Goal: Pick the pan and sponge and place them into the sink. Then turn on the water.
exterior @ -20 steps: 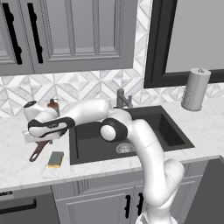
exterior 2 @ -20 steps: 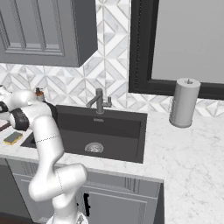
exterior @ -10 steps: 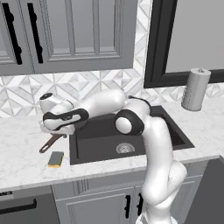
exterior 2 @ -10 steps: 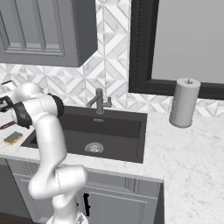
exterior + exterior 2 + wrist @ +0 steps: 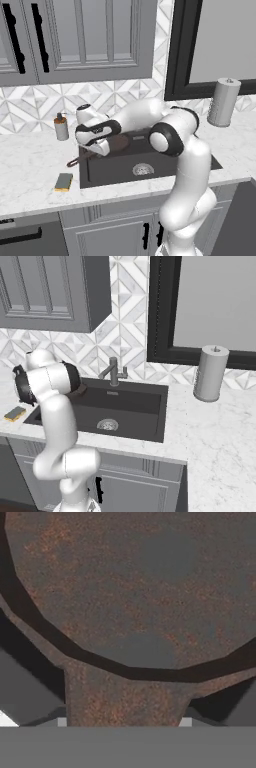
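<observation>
- Left base view: the gripper [image 5: 101, 145] carried the pan [image 5: 118, 144] above the left rim of the sink [image 5: 165, 167], the dark bowl out over the basin and the thin handle trailing down-left past the rim toward the desk [image 5: 30, 165]. Half a second earlier the pan was further left, over the marble, and a second earlier further left again, so the carry toward the basin was plainly under way (I judged the release not yet due). The sponge [image 5: 63, 181] lay flat on the desk just left of the sink, unmoved across all three moments, so it remained the second item to fetch. A small soap bottle [image 5: 61, 127] stood by the backsplash behind the hand, near but apart.
- Right base view: the arm's dark joint hid the hand; a sliver of pan [image 5: 79, 390] showed at the sink's [image 5: 150, 406] left wall. The faucet [image 5: 114, 372] stood at the back rim, well clear to the right, and the basin floor around the drain [image 5: 107, 425] lay bare, leaving ample room to lower. The sponge [image 5: 15, 414] sat by the near desk edge.
- Hand view: the pan's [image 5: 140, 587] rusty inside loomed close, its handle root running down between the jaws, which I took to be clamped on it, though the tips themselves were barely visible.
</observation>
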Robot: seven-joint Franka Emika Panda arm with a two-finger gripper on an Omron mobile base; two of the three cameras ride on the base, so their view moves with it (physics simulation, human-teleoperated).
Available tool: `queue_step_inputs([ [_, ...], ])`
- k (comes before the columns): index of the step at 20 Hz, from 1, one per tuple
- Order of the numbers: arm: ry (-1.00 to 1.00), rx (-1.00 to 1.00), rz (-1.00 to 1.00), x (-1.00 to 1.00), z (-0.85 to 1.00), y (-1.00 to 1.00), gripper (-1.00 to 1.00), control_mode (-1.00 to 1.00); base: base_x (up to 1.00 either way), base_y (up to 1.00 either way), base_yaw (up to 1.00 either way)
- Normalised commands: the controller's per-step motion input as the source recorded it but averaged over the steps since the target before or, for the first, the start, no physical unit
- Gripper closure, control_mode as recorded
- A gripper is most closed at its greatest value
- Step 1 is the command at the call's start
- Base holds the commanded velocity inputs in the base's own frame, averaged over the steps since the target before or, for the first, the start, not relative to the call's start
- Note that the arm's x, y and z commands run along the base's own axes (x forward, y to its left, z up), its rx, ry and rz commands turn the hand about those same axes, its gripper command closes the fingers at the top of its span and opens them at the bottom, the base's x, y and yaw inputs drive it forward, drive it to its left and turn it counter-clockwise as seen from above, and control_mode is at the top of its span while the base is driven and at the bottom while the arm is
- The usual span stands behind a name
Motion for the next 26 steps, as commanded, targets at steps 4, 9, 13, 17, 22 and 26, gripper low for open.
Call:
queue_step_inputs([
  [4,0.0,0.0,-0.32,0.03,-0.01,-0.94,1.0,-1.0,0.0,0.0,0.0],
  [9,0.0,0.0,-0.27,0.05,-0.16,-0.6,1.0,-1.0,0.0,0.0,0.0],
  [13,0.0,0.0,-0.23,0.14,-0.2,-0.39,1.0,-1.0,0.0,0.0,0.0],
  [17,0.0,0.0,-0.17,0.22,-0.19,-0.28,1.0,-1.0,0.0,0.0,0.0],
  [22,0.0,0.0,-0.11,0.19,-0.35,-0.1,1.0,-1.0,0.0,0.0,0.0],
  [26,0.0,0.0,-0.07,0.19,-0.44,-0.07,1.0,-1.0,0.0,0.0,0.0],
])
